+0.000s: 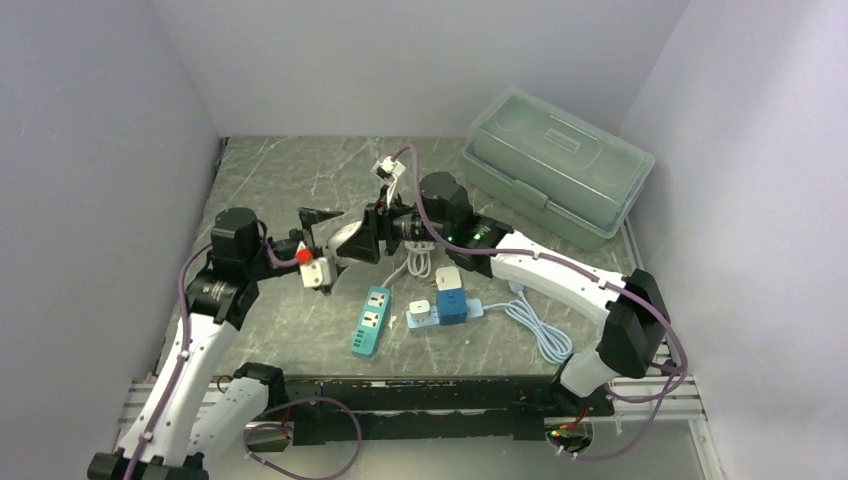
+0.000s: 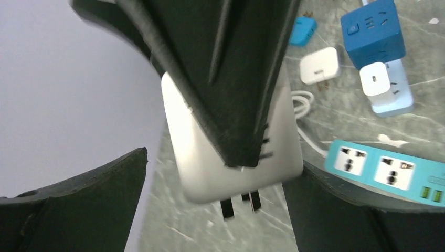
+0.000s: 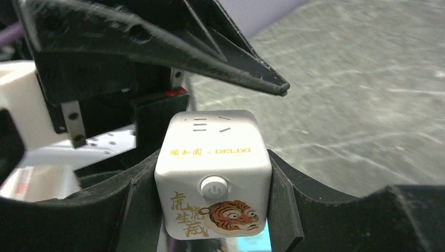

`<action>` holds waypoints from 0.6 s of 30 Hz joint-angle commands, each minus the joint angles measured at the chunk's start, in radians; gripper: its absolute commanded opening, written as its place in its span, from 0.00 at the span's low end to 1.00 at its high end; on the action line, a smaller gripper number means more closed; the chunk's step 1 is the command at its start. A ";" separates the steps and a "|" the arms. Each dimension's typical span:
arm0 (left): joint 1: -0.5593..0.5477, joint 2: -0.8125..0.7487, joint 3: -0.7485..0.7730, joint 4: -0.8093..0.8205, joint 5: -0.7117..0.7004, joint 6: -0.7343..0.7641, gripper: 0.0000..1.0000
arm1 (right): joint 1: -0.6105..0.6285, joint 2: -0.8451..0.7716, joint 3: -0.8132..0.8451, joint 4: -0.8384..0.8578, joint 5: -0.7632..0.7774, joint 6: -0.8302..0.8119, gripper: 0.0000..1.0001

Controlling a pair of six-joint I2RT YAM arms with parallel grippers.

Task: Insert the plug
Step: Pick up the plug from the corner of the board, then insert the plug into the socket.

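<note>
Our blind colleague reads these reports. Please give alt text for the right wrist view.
A white cube adapter with a tiger drawing is clamped between the right hand's black fingers. A black finger of the other arm points over it, with grey marbled table behind.

The white cube adapter [image 3: 212,178] is hanging above the table [image 1: 300,180], clamped on two opposite sides by the black fingers of the right gripper [image 3: 212,157]. In the right wrist view it is sitting roughly upright. One face is showing a round power button, a tiger's face, gold characters and the gold word DELIXI, and the face above it is carrying socket slots. In the left wrist view its dark flat prongs [image 2: 241,202] are sticking out of the lower face. It is hovering left of centre, just beyond the teal power strip [image 1: 370,320], which is lying flat with its two sockets facing up.
</note>
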 commanded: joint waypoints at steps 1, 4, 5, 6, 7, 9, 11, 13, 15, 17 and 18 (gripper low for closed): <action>0.000 0.096 0.078 -0.101 -0.164 -0.195 1.00 | -0.015 -0.053 0.088 -0.326 0.150 -0.304 0.00; 0.034 0.167 0.077 -0.116 -0.285 -0.311 1.00 | -0.015 -0.055 0.107 -0.475 0.231 -0.399 0.00; 0.057 0.186 0.083 -0.125 -0.286 -0.332 1.00 | -0.016 -0.051 0.118 -0.514 0.254 -0.412 0.00; 0.086 0.207 0.089 -0.128 -0.279 -0.353 1.00 | -0.020 -0.043 0.131 -0.546 0.250 -0.422 0.00; 0.116 0.225 0.101 -0.132 -0.260 -0.377 1.00 | -0.023 -0.032 0.154 -0.584 0.253 -0.431 0.00; 0.164 0.255 0.127 -0.139 -0.228 -0.406 1.00 | -0.023 -0.013 0.181 -0.636 0.290 -0.429 0.00; 0.180 0.268 0.143 -0.132 -0.235 -0.432 1.00 | -0.022 -0.020 0.168 -0.628 0.325 -0.425 0.00; 0.188 0.268 0.145 -0.124 -0.233 -0.449 1.00 | -0.016 -0.039 0.139 -0.600 0.366 -0.423 0.00; 0.201 0.264 0.135 -0.112 -0.233 -0.465 1.00 | -0.003 -0.050 0.110 -0.580 0.386 -0.438 0.00; 0.216 0.271 0.124 -0.114 -0.237 -0.466 1.00 | 0.011 -0.053 0.092 -0.571 0.387 -0.453 0.00; 0.219 0.279 0.120 -0.115 -0.246 -0.469 1.00 | 0.016 -0.046 0.093 -0.578 0.380 -0.457 0.00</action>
